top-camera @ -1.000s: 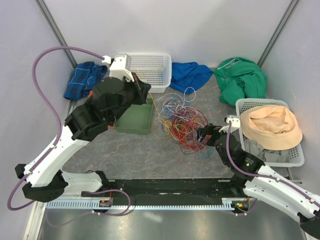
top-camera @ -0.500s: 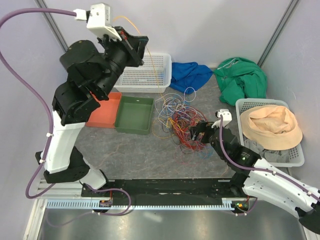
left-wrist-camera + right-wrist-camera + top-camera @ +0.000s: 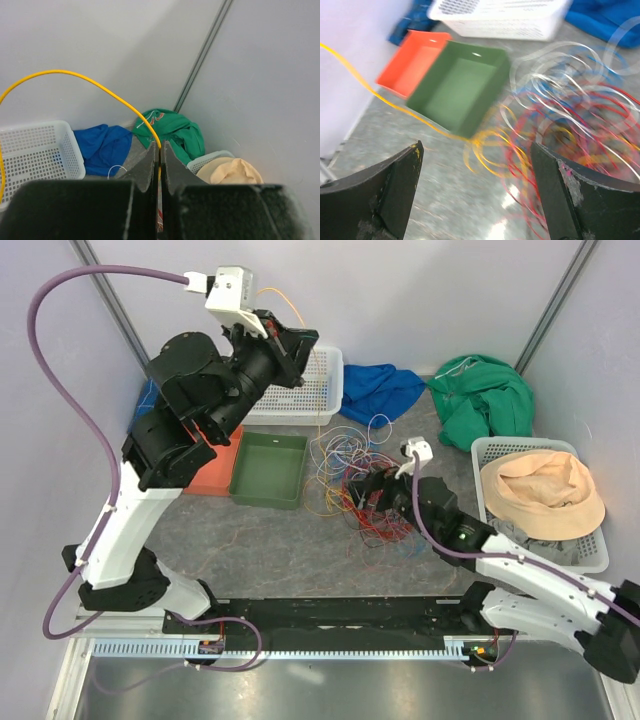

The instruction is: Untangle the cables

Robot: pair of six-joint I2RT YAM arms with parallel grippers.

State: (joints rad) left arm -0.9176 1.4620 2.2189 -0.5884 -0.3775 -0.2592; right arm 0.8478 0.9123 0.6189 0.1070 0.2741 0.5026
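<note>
Since the earlier top view the right gripper (image 3: 363, 492) has moved left and up, open above the heap of cables (image 3: 340, 462) mid-table beside the green tray (image 3: 268, 470), while the left gripper (image 3: 298, 340) hangs raised by the white basket (image 3: 300, 390), a yellow cable (image 3: 285, 300) looping from it. From the left wrist, its fingers (image 3: 147, 165) stand pressed together on that yellow cable, which arcs up and leftward. From the right wrist, the fingers (image 3: 395, 195) are spread wide above the blurred red, white and yellow cables, nothing between them, an orange tray (image 3: 412, 62) beyond.

The cables (image 3: 362, 483) lie on the table (image 3: 290, 550) between the trays (image 3: 268, 472) and hat basket (image 3: 490, 446).
</note>
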